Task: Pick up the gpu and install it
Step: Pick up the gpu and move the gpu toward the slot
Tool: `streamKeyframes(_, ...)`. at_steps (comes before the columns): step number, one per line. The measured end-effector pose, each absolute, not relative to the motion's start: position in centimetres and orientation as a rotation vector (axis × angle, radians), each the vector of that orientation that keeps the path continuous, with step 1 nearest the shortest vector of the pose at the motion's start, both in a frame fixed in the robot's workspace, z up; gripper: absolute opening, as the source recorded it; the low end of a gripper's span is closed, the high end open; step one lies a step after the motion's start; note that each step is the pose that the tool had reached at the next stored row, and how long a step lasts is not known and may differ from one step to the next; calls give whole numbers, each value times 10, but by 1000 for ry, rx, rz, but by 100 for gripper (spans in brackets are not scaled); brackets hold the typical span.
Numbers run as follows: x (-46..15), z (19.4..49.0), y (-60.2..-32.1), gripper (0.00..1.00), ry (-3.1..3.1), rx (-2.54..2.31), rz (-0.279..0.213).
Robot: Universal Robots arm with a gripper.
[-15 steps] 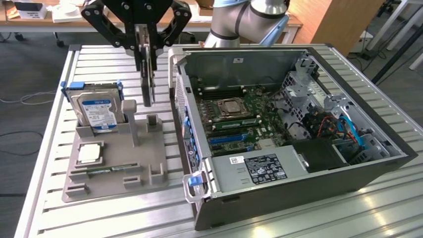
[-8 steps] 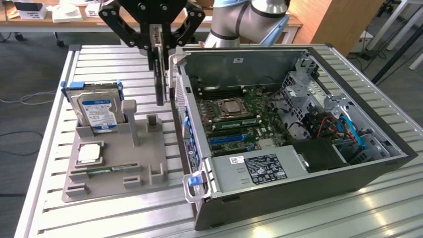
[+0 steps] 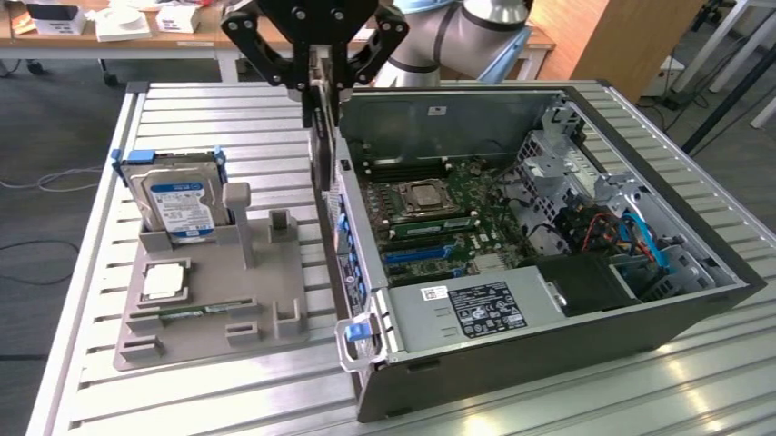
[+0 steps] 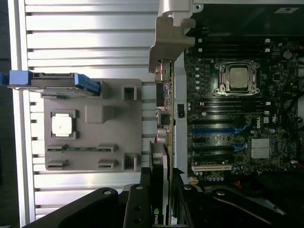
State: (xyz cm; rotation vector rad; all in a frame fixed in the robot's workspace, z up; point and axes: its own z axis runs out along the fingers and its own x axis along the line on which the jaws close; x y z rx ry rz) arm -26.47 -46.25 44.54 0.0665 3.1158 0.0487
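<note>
Gripper [image 3: 322, 89] tight around the upright gpu [image 3: 325, 154]

Gpu [image 4: 160, 161] edge-on, seemingly between the jaws

The gpu [image 3: 325, 154] hangs between tray [image 3: 194, 350] and case [image 3: 570, 354].

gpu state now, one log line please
gripper: shut on gpu | gpu: on edge between gray tray and open case | install: not yet seated
</note>
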Motion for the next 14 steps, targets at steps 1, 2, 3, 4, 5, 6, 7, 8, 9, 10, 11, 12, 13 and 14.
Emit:
streamKeyframes(1, -262, 445, -463, 27, 3116, 67, 48)
streamKeyframes(2, -259, 445, -463, 27, 3116, 67, 49)
streamKeyframes(3, -255, 445, -463, 27, 3116, 67, 48)
streamKeyframes(4, -252, 445, -463, 27, 3116, 67, 48)
streamKeyframes(5, -249, 445, -462, 27, 3116, 67, 49)
streamKeyframes(6, -245, 445, -463, 27, 3116, 67, 48)
streamKeyframes(7, -242, 445, -463, 27, 3116, 67, 48)
streamKeyframes(8, -238, 445, -463, 27, 3116, 66, 49)
streamKeyframes(9, -235, 445, -463, 27, 3116, 67, 48)
streamKeyframes(10, -231, 445, -463, 27, 3116, 67, 48)
streamKeyframes(11, -228, 445, -463, 27, 3116, 67, 48)
streamKeyframes(12, -225, 445, -463, 27, 3116, 67, 49)
streamKeyframes(13, -221, 445, -463, 27, 3116, 66, 48)
streamKeyframes(14, -217, 445, -463, 27, 3116, 66, 48)
